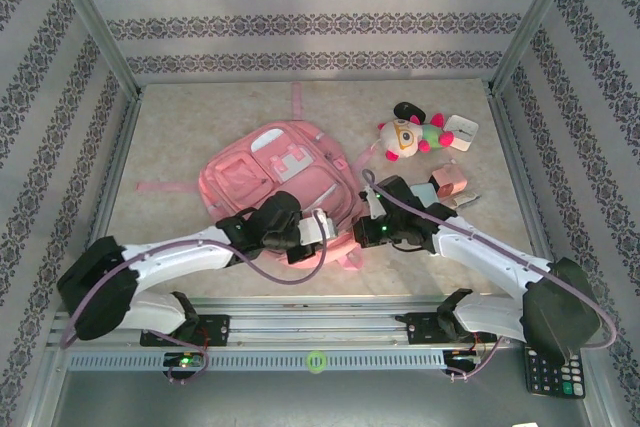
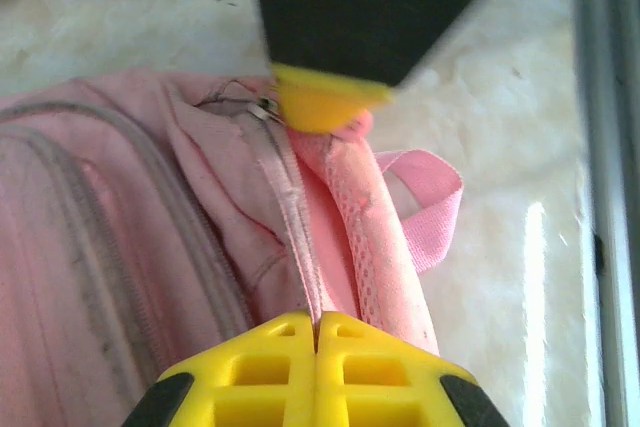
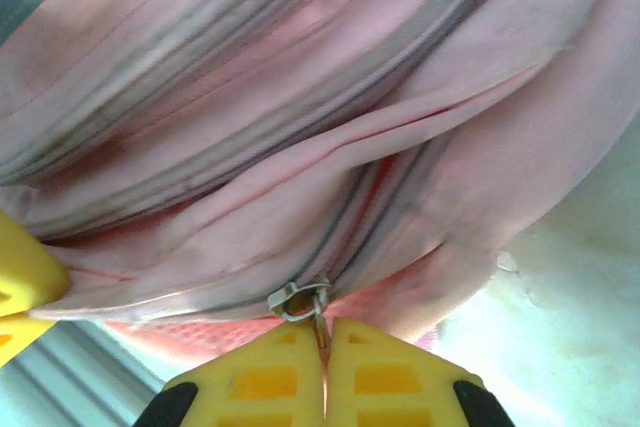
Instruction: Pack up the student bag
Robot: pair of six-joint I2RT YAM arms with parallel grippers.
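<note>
Top view: the student bag (image 1: 270, 172), pink and lying flat, occupies the centre of the beige table (image 1: 190, 137), with a plush toy (image 1: 405, 134) to its upper right and a calculator (image 1: 552, 374) in the lower right corner of the frame. Left wrist view: the left gripper (image 2: 316, 322), at bottom centre, is pressed together on a ridge of the bag's pink fabric that runs up beside the zip. Right wrist view: the right gripper (image 3: 325, 327), likewise closed at bottom centre, pinches the small metal zipper pull (image 3: 298, 299) of the bag.
</note>
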